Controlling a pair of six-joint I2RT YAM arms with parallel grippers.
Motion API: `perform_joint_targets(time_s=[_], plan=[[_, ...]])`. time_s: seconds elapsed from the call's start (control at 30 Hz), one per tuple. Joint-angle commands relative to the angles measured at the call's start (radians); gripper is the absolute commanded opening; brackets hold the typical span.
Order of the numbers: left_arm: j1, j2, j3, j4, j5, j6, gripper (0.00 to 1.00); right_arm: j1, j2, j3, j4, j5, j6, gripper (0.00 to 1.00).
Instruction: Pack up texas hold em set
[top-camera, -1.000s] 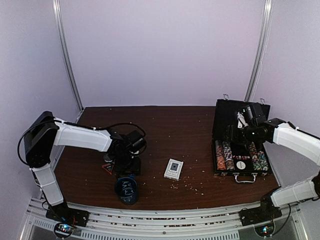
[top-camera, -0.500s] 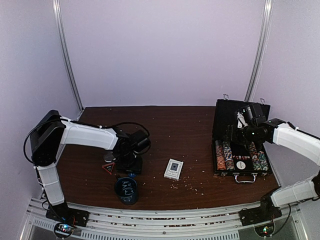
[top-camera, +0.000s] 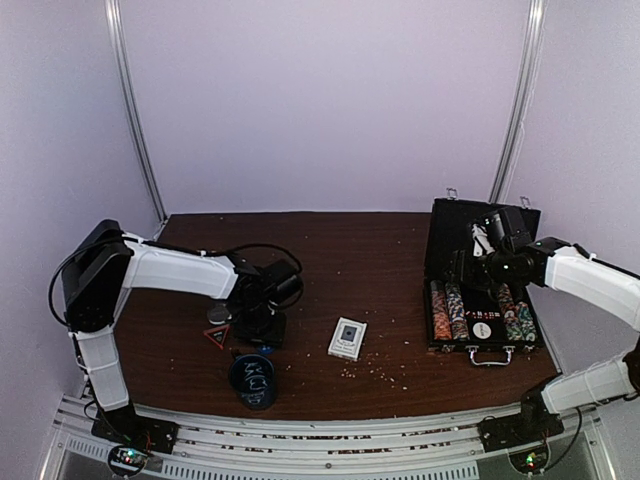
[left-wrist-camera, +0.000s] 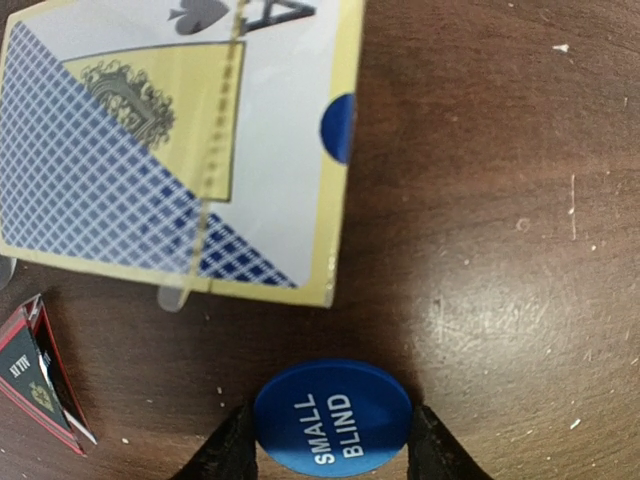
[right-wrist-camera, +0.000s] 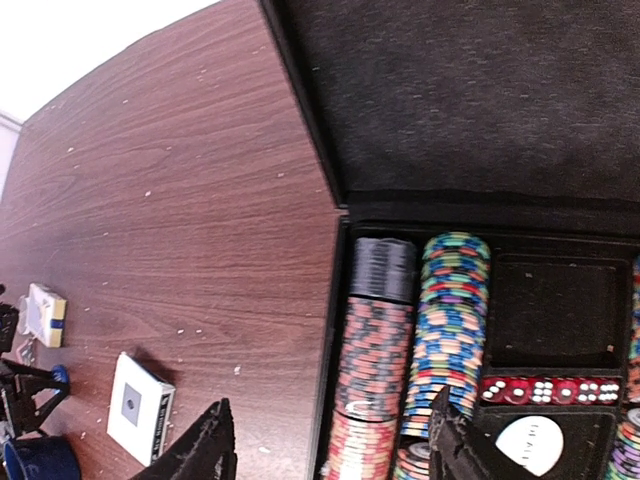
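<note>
Item count, all views combined. Cases: one black rectangular briefcase-style case (top-camera: 446, 235). Chip rows: four rows of multicoloured poker chips (top-camera: 457, 308) counted from above, all inside the case. Card decks: two, namely one white boxed deck (top-camera: 347, 338) and one blue-and-yellow patterned deck (left-wrist-camera: 170, 150). Round buttons: three, namely one blue round button (left-wrist-camera: 332, 417) lettered SMALL BLIND, one grey round button beside the triangular piece and one white round button (right-wrist-camera: 530, 443) in the case. Dice: one row of red dice (right-wrist-camera: 548, 390), individual number not legible. Triangular pieces: one red-and-black triangular piece (left-wrist-camera: 35, 375). Cups: one dark round cup with white scribbles (top-camera: 253, 378).
</note>
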Motion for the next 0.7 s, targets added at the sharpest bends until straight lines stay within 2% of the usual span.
perform_joint_targets(time_s=[0.0,0.17,0.33,0.67], plan=[[-0.019,0.093,0.011,0.059,0.044,0.028,0.48,0.008,0.026,0.001,0.061,-0.103,0.006,0.63],[-0.066,0.146,0.100,0.058,0.066,0.042,0.48,0.052,0.076,0.031,0.088,-0.154,0.014,0.62],[-0.105,0.174,0.164,0.057,0.080,0.047,0.47,0.151,0.166,0.080,0.099,-0.174,0.022,0.61],[-0.144,0.171,0.187,0.059,0.071,0.076,0.46,0.291,0.455,0.222,0.133,-0.362,0.099,0.59]])
